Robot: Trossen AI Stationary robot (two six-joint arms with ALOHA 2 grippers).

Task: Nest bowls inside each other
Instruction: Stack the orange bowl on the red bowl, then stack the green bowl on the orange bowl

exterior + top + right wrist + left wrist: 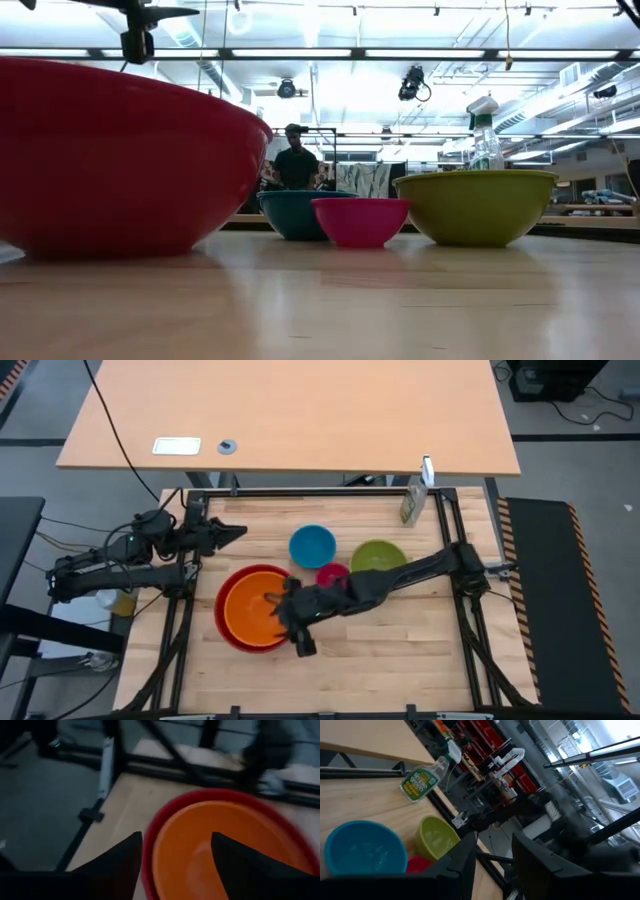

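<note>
An orange bowl (252,610) sits nested inside a larger red bowl (224,598) at the table's left-centre; in the low view only the red bowl (120,160) shows. A blue bowl (312,546), a small pink bowl (332,574) and a green bowl (378,556) stand apart on the wood behind and to the right. My right gripper (288,623) hovers open over the right rim of the nested pair, its fingers (120,865) standing wide above the orange bowl (225,850). My left gripper (235,532) waits open at the table's far left, pointing level.
A green spray bottle (412,505) stands at the far right corner of the work surface. Black frame rails (300,492) border the table. A tan desk (290,410) lies beyond the far edge. A person (296,160) stands far behind in the room.
</note>
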